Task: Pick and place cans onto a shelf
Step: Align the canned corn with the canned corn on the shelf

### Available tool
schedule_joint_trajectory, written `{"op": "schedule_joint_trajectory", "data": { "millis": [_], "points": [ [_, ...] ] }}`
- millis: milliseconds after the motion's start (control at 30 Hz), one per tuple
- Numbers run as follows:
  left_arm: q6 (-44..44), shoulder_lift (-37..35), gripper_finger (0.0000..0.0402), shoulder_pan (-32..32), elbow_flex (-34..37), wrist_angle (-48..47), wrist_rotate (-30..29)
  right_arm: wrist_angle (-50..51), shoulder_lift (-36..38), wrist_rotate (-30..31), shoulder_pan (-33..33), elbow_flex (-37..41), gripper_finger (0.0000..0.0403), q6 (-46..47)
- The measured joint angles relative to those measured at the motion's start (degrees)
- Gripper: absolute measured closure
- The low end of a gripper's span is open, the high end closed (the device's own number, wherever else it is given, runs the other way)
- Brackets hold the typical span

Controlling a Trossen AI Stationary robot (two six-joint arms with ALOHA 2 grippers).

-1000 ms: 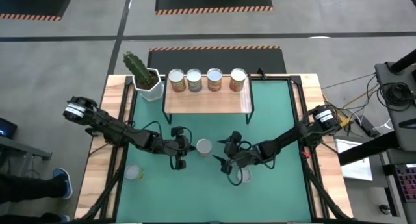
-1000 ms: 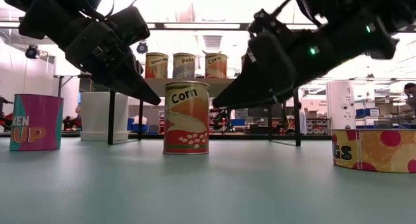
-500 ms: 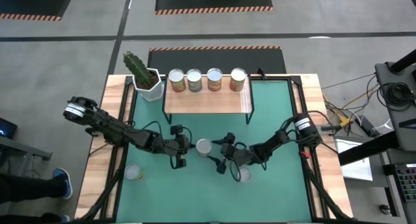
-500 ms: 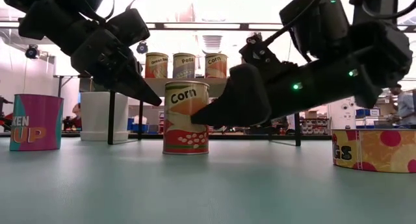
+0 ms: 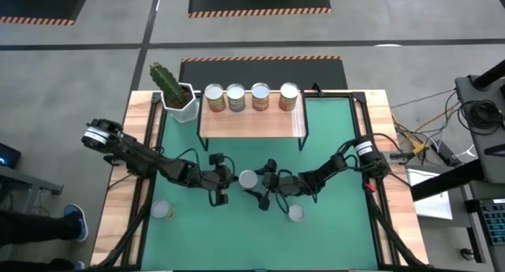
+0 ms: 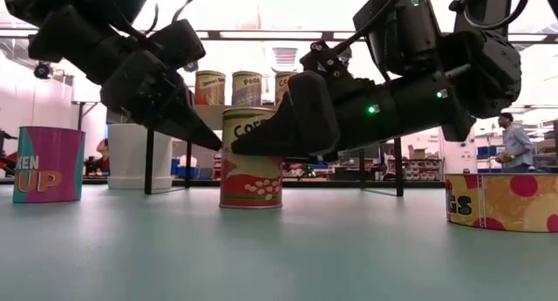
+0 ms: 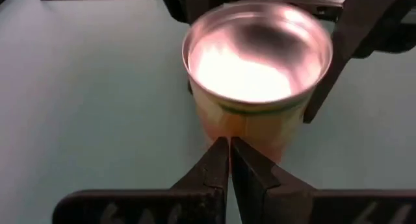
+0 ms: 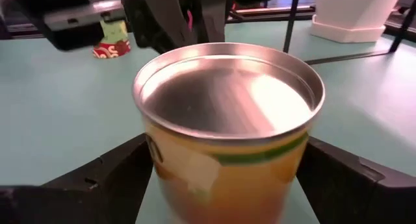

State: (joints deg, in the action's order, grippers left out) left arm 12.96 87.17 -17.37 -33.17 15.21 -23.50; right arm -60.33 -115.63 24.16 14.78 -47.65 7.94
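Orange-labelled corn can (image 6: 250, 157) upright mid-table on the green mat (image 5: 331, 146), before the shelf (image 5: 251, 121). Right gripper (image 8: 227, 185) stretched low, fingers spread wide either side of it, not clamped. Left gripper (image 7: 229, 160) angled down just beside, fingers pressed together, empty.

- Centre can (image 6: 250, 157): label reads "Cor", remainder covered.
- Pink can (image 6: 49, 164), at 9 o'clock: "UP".
- Shelf cans (image 6: 209, 87): lettering partly legible, one reads "Peas".
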Motion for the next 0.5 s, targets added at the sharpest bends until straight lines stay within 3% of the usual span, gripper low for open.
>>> {"op": "schedule_joint_trajectory", "data": {
  "millis": [267,500],
  "points": [
    [0.5,2.3,0.0402,-0.1,0.0,1.5,0.0,0.4,0.0,-0.2,-0.2,-0.1,0.0112,0.2],
    [-0.1,-0.9,0.0402,-0.1,0.0,-0.8,0.1,1.3,1.6,-0.7,0.3,0.1,0.0111,1.2]
  ]
}}
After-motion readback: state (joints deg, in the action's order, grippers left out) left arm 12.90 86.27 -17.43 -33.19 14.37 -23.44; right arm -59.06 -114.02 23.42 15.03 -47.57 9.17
